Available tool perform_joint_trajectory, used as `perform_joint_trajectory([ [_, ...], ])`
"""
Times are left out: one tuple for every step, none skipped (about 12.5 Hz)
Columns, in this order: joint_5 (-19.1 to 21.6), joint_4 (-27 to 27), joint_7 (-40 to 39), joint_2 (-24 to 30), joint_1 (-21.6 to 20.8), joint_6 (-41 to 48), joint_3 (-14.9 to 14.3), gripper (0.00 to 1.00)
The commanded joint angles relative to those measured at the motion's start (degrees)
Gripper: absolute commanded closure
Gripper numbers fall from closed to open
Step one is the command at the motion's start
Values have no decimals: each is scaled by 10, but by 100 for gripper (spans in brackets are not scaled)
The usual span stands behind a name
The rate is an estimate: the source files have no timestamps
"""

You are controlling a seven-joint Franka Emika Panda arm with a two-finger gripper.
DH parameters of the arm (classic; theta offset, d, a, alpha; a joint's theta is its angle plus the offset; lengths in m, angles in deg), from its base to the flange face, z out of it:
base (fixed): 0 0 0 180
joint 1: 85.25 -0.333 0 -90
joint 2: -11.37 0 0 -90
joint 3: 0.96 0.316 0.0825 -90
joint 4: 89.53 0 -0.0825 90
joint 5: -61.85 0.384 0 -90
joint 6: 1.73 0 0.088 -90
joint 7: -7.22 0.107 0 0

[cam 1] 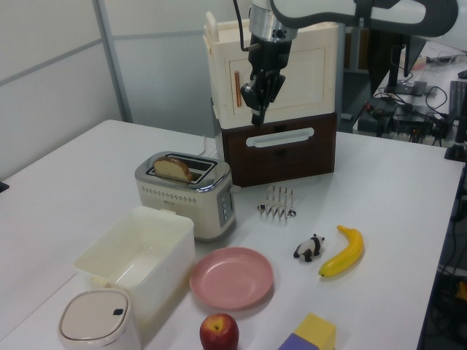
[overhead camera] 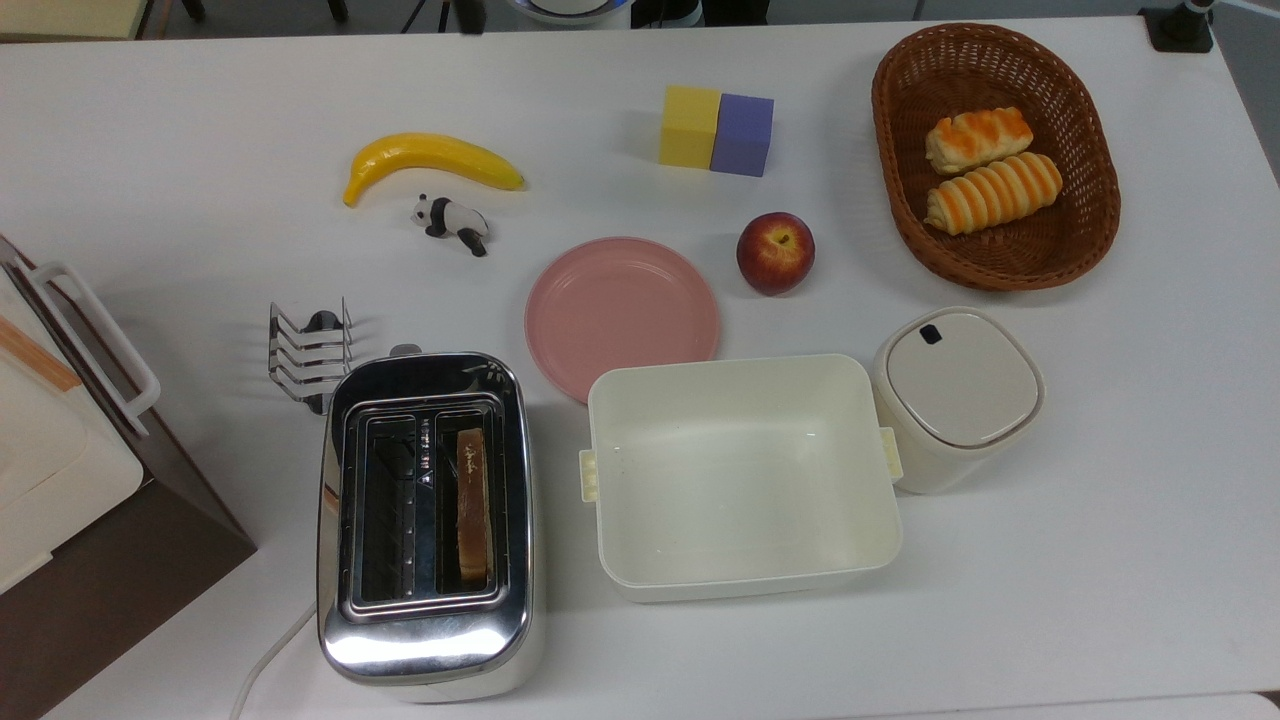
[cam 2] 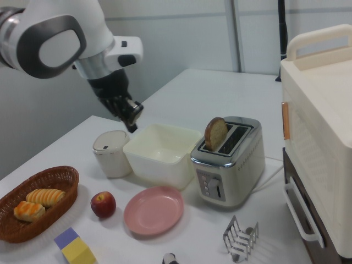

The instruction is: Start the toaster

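Observation:
The chrome two-slot toaster (overhead camera: pixel 425 520) stands at the top view's lower left, with a bread slice (overhead camera: pixel 473 505) upright in one slot. Its small lever tab (overhead camera: pixel 404 350) sticks out at the end facing the toast rack. The toaster (cam 1: pixel 188 193) also appears in the left view and the toaster (cam 2: pixel 228 165) in the right view, where the slice (cam 2: pixel 215 133) stands proud of the slot. My gripper (cam 1: pixel 257 118) hangs high above the table, pointing down, shut and holding nothing. In the right view the gripper (cam 2: pixel 132 124) is well above and to the left of the toaster.
A wire toast rack (overhead camera: pixel 308 358) sits by the toaster's lever end, and a cream tub (overhead camera: pixel 740 475) and pink plate (overhead camera: pixel 621 313) beside it. A white-and-brown appliance (overhead camera: pixel 60 470) stands at the top view's left. Banana (overhead camera: pixel 430 160), panda (overhead camera: pixel 450 220), apple (overhead camera: pixel 775 252), blocks (overhead camera: pixel 715 130), canister (overhead camera: pixel 958 395), basket (overhead camera: pixel 995 155).

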Motion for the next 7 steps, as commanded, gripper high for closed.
perform_joint_trajectory([
  [27,-1,13,15,-21,61,1,93],
  [27,-1,9,15,-22,62,1,68],
  [19,2,11,14,-22,62,2,1],
  [10,3,11,11,-22,58,3,0],
  [0,3,12,11,-21,55,2,0],
  [-11,3,12,11,-17,55,0,0],
  [-15,3,8,14,-14,54,-9,0],
])
